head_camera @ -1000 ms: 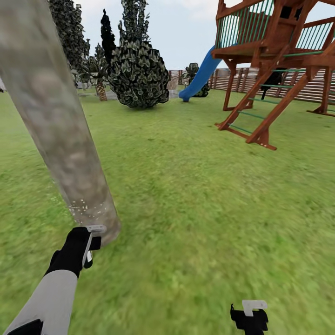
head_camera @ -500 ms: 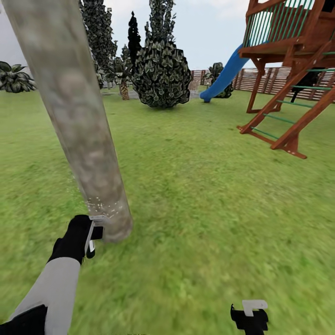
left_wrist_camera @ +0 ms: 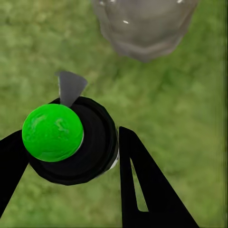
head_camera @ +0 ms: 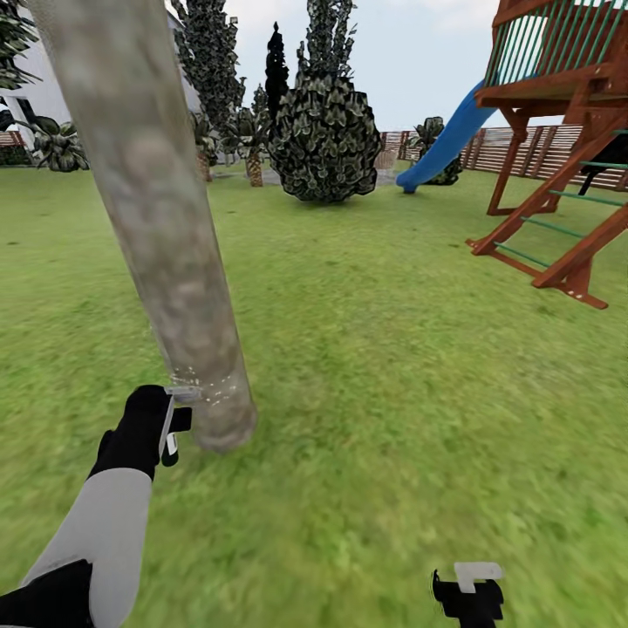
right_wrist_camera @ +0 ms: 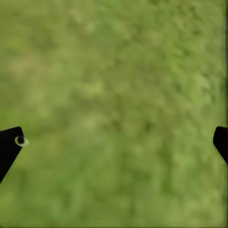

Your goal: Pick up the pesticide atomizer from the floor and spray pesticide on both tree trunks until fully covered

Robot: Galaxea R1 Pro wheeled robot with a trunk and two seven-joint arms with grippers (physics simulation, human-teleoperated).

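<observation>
Your left end effector (left_wrist_camera: 71, 156) grips the pesticide atomizer (left_wrist_camera: 66, 140), nozzle near the tree trunk (head_camera: 157, 218) base, where white specks show. Sweep upward slowly, keeping the nozzle aimed at bark. Your right end effector (right_wrist_camera: 114, 142) hangs wide, empty.

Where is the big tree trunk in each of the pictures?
Head view: the tree trunk leans from the top left down to the grass beside the left gripper.
Left wrist view: its base is past the atomizer.
Right wrist view: grass, no trunk.
Shared landmark: the grass.
</observation>
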